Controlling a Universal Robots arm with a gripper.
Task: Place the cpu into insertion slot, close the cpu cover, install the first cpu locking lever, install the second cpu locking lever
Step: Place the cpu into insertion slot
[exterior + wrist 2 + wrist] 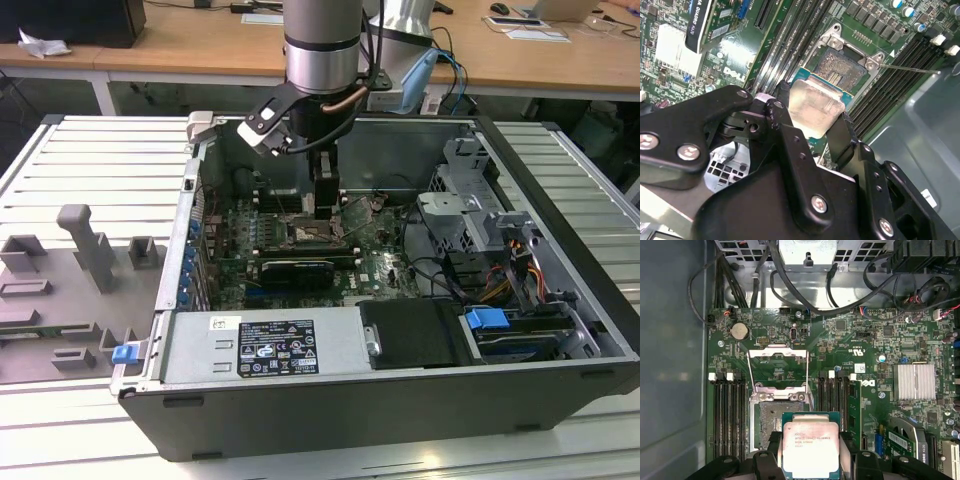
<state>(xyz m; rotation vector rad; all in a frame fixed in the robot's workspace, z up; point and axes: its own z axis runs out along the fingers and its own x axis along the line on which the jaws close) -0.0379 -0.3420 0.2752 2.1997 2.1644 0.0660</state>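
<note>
**Q:** Where is the arm working?

**A:** In the exterior view the gripper reaches down into an open desktop computer case. It hangs over the green motherboard, beyond the grey power supply box.

**Q:** Is it carrying anything?

**A:** Yes. Its black fingers are clamped on two opposite edges of the cpu, a small square chip with a pale metal face.

**Q:** Where is the chip relative to the socket?

**A:** In the first wrist view the cpu overlaps one corner of the insertion slot and is not seated. Most of the shiny grey socket bed lies uncovered.

**Q:** And the cover?

**A:** The cpu cover, a silvery frame, stands swung open at one end of the socket. A thin metal locking lever sticks out unlatched beside the socket. Black memory slots flank the socket on both sides.
</note>
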